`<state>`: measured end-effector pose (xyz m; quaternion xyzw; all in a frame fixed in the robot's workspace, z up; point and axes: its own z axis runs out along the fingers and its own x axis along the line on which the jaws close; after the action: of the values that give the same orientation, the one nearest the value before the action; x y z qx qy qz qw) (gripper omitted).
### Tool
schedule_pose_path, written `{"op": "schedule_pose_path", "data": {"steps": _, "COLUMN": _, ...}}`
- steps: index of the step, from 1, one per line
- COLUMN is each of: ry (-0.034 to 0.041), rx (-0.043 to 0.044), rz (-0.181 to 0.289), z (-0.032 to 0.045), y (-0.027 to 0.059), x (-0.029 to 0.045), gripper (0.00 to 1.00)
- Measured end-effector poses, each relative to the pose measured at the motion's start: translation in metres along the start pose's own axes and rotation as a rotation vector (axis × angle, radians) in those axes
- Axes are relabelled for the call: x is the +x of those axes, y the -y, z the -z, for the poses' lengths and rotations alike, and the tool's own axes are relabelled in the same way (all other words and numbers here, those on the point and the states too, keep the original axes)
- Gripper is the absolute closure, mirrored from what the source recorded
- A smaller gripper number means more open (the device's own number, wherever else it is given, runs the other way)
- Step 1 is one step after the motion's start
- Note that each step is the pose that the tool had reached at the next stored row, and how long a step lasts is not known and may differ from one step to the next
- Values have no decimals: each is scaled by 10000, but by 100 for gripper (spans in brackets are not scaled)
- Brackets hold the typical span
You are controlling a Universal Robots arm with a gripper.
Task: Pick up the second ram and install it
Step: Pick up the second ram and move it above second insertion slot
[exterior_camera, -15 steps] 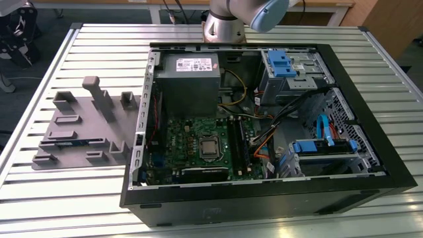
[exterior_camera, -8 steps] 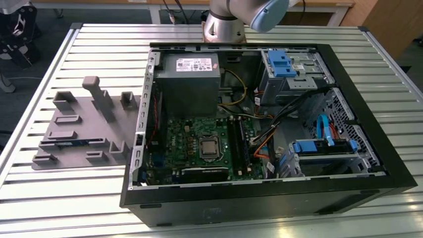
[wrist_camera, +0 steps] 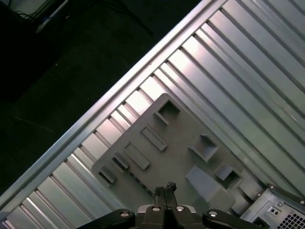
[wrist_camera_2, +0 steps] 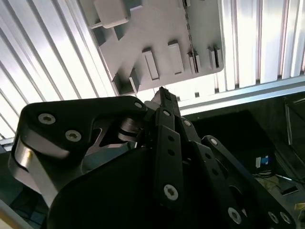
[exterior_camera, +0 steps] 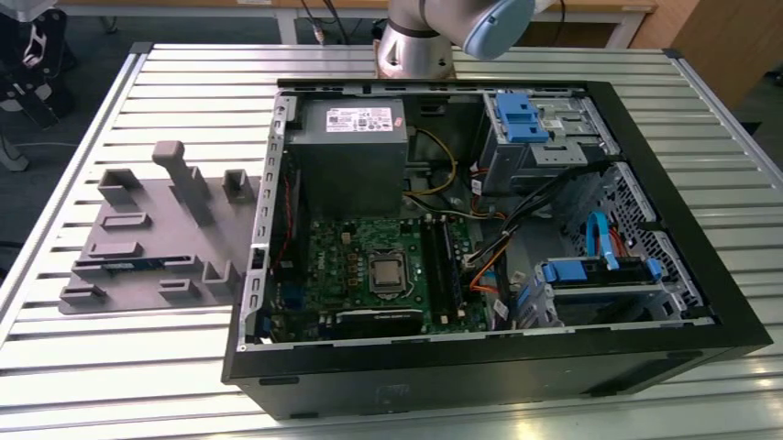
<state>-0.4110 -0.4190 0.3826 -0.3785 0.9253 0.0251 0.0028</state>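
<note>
Second ram [exterior_camera: 119,267] in gray fixture [wrist_camera: 176,143], below closed claw [wrist_camera: 165,187], apart.

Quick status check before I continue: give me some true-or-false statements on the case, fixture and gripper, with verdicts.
The computer case lies open on the slatted table. True.
The grey fixture sits inside the case. False: it lies on the table, at the exterior view's left of the case.
The gripper is outside the case, by the grey fixture. True.
The gripper holds a blue stick. False: it is shut with nothing in it.
A cooler covers the processor. False: its metal top is bare.
</note>
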Motion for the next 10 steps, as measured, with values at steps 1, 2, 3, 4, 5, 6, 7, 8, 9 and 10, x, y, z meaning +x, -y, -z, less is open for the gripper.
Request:
{"op": "schedule_pose_path", "data": {"steps": 1, "ry": -6, "rx": -4, "rz": 147, "z": -1, "y": 0, "x": 0, "gripper": 89}}
{"op": "schedule_pose_path", "data": {"steps": 2, "ry": -12, "rx": -7, "rz": 285, "z": -2, "y": 0, "x": 0, "gripper": 89}}
{"op": "schedule_pose_path", "data": {"steps": 3, "ry": -20, "rx": -11, "rz": 429, "z": -3, "y": 0, "x": 0, "gripper": 89}}
{"op": "schedule_pose_path", "data": {"steps": 4, "ry": -26, "rx": -14, "rz": 572, "z": -4, "y": 0, "x": 0, "gripper": 89}}
{"op": "schedule_pose_path", "data": {"steps": 5, "ry": -33, "rx": -18, "rz": 721, "z": -5, "y": 0, "x": 0, "gripper": 89}}
{"op": "schedule_pose_path", "data": {"steps": 6, "ry": -40, "rx": -22, "rz": 888, "z": -5, "y": 0, "x": 0, "gripper": 89}}
{"op": "schedule_pose_path", "data": {"steps": 7, "ry": -48, "rx": -26, "rz": 1066, "z": -7, "y": 0, "x": 0, "gripper": 89}}
{"op": "schedule_pose_path", "data": {"steps": 8, "ry": -56, "rx": -30, "rz": 1239, "z": -8, "y": 0, "x": 0, "gripper": 89}}
{"op": "schedule_pose_path", "data": {"steps": 9, "ry": -63, "rx": -34, "rz": 1410, "z": -9, "y": 0, "x": 0, "gripper": 89}}
{"op": "schedule_pose_path", "data": {"steps": 10, "ry": -71, "rx": -39, "rz": 1582, "z": -10, "y": 1, "x": 0, "gripper": 89}}
